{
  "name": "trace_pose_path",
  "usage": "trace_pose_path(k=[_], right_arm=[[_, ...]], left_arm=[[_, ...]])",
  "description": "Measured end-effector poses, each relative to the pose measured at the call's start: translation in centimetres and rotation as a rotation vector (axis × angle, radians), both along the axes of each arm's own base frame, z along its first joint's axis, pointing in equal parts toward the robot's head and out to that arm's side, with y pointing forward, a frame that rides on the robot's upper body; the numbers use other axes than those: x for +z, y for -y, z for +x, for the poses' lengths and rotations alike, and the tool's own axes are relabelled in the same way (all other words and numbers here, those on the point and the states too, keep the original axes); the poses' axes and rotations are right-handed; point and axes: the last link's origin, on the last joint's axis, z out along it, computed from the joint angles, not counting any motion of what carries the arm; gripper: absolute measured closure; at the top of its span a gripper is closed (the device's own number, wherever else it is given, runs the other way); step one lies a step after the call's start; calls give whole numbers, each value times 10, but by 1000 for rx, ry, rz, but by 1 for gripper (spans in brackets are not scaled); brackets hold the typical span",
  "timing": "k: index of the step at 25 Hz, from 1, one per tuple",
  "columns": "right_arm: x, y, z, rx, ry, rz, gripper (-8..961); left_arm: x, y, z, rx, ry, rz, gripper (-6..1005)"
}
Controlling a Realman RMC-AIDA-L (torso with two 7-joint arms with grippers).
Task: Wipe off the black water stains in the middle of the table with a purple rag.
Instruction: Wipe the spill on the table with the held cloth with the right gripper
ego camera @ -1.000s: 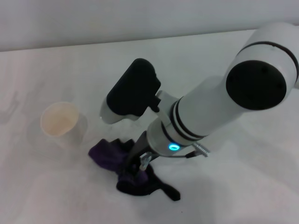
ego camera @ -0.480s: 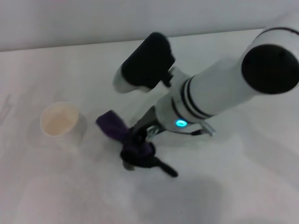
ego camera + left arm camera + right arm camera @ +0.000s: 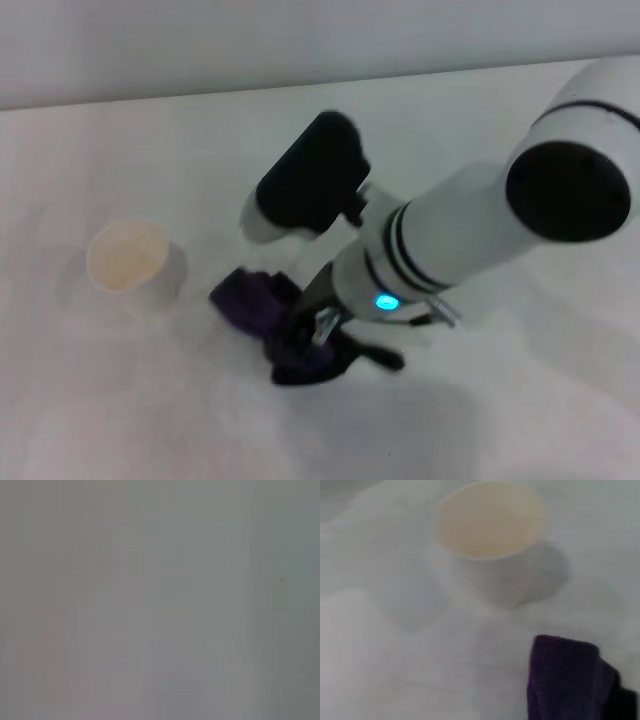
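One purple rag [image 3: 262,312], soft and crumpled, with black edging and a thin black tail, lying on the white matte tabletop [image 3: 520,400] near the middle, just right of the cup. One white paper cup [image 3: 130,262], round, upright, pale cream inside; seen close in the right wrist view [image 3: 487,540] with a rag corner [image 3: 567,680] near it. One right gripper [image 3: 312,338], pressed down onto the rag, clenched on its dark end. Left gripper out of sight.

Small soft deep-purple rag [image 3: 262,312] laid on wide white counter [image 3: 120,420], mid-counter. White paper cup [image 3: 132,264] stood to rag's left, near, apart. Right pincer [image 3: 315,335] positioned over rag's right portion.
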Motion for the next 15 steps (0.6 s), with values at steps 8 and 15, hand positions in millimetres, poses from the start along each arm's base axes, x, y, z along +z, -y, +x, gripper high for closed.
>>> trace_pose_path(k=[8, 15], right_arm=[[-20, 29, -10, -20, -59, -108, 860], [-8, 10, 0, -26, 4, -13, 862]], left_arm=[[-5, -10, 8, -28, -8, -27, 116], [-7, -10, 8, -28, -10, -37, 117]])
